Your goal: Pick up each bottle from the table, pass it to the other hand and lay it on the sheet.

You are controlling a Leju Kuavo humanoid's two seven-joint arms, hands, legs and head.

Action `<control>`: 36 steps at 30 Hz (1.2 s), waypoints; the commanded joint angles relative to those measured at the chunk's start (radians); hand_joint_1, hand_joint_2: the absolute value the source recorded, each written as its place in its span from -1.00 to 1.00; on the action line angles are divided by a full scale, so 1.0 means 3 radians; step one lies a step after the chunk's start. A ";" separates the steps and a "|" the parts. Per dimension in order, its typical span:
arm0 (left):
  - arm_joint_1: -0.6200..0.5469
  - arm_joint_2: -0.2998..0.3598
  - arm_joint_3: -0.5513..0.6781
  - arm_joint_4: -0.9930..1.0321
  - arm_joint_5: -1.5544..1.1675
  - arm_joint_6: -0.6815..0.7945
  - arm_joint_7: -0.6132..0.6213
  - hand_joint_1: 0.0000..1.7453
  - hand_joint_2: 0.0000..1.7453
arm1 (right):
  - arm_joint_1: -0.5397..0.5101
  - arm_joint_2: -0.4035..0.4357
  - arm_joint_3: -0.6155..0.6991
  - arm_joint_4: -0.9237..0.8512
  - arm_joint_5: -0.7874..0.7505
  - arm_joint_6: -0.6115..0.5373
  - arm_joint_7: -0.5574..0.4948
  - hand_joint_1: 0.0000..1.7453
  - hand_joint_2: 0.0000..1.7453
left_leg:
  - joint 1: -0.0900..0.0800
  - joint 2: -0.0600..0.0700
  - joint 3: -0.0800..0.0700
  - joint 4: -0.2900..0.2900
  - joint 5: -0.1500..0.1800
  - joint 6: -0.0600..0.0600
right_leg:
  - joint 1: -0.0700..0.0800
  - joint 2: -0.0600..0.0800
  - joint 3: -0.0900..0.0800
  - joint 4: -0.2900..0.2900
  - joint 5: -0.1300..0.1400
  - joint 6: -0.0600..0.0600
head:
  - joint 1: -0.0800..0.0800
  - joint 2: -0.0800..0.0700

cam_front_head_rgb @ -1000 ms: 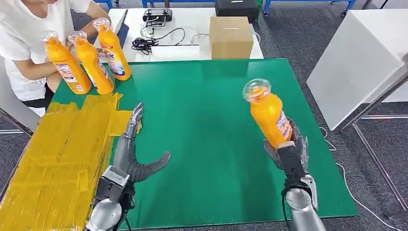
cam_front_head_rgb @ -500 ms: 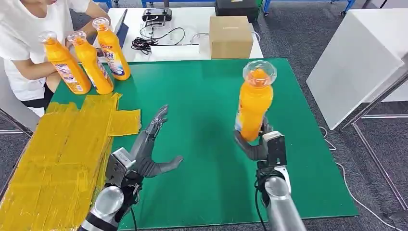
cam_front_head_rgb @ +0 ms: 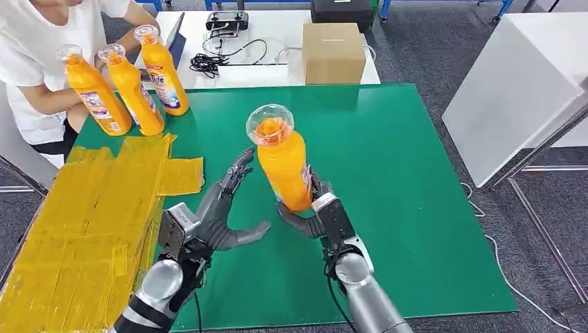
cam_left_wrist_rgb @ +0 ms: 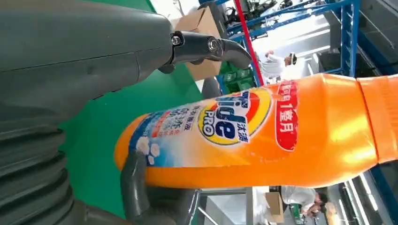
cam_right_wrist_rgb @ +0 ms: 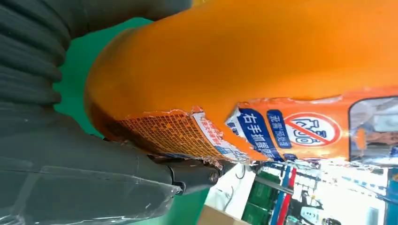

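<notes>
Your right hand (cam_front_head_rgb: 320, 214) grips the held bottle (cam_front_head_rgb: 283, 164) low on its body, the bottle close to upright with its clear cap tipped slightly toward the left arm. In the right wrist view the fingers (cam_right_wrist_rgb: 117, 178) wrap under the orange base, beside a torn label edge.

Your left hand (cam_front_head_rgb: 216, 216) holds nothing: fingers spread and reaching forward, thumb out toward the bottle. In the head view the fingertips lie just beside the bottle's side; contact cannot be confirmed. In the left wrist view the bottle (cam_left_wrist_rgb: 263, 131) fills the space between thumb (cam_left_wrist_rgb: 136, 187) and fingers (cam_left_wrist_rgb: 211, 47), not clasped.

Both hands hover over the green table (cam_front_head_rgb: 388, 139), near its middle. The yellow sheet (cam_front_head_rgb: 90, 215) lies along the table's left side, with no bottle lying on it. Three more bottles (cam_front_head_rgb: 125, 87) stand upright at the far left corner, near a seated person (cam_front_head_rgb: 35, 62), whose hand seems to rest by them.

Judgement: you are at the handover of one bottle. Pick-up is done; transfer and laying down are left. The three standing bottles look untouched, so most of the task remains.
</notes>
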 commanded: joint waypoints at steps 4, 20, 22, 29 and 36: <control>-0.0224 0.0035 -0.0117 0.0250 0.0235 -0.0065 0.0022 -1.00 1.00 | -0.0327 0.0104 0.0531 0.0676 0.0293 -0.0217 -0.0057 1.00 1.00 | 0.0002 0.0007 0.0012 -0.0002 -0.0003 -0.0005 | 0.0002 0.0005 0.0010 -0.0003 -0.0001 -0.0001 | 0.0000 0.0000; -0.0273 0.0008 -0.0047 0.0364 0.0345 -0.0004 0.0005 -1.00 1.00 | -0.0328 0.0131 0.1140 0.0692 0.0691 -0.0265 -0.0074 1.00 1.00 | 0.0002 0.0001 0.0004 -0.0002 0.0000 -0.0002 | 0.0001 0.0000 0.0003 -0.0001 -0.0001 0.0000 | 0.0001 0.0000; -0.0278 0.0002 -0.0028 0.0381 0.0360 0.0005 0.0000 -1.00 1.00 | -0.0318 0.0130 0.1229 0.0662 0.0765 -0.0302 -0.0049 1.00 1.00 | 0.0004 0.0003 0.0007 -0.0001 -0.0002 -0.0004 | 0.0002 0.0002 0.0006 -0.0001 -0.0002 0.0000 | 0.0000 0.0000; -0.0212 -0.0173 0.0214 0.0306 0.0695 0.0238 -0.0116 -1.00 1.00 | -0.0327 0.0095 0.1404 0.0682 0.0754 -0.0369 0.0018 1.00 1.00 | 0.0005 0.0001 0.0008 -0.0001 -0.0003 -0.0004 | 0.0003 -0.0001 0.0008 -0.0002 -0.0003 0.0000 | 0.0000 0.0000; -0.0036 -0.0178 0.0258 0.0031 0.0804 0.0517 -0.0211 1.00 1.00 | -0.0136 -0.0036 0.1359 0.0352 0.0701 -0.0474 0.0023 1.00 1.00 | 0.0005 -0.0003 0.0007 0.0000 -0.0003 -0.0002 | 0.0004 -0.0006 0.0008 -0.0003 -0.0004 0.0001 | 0.0000 0.0000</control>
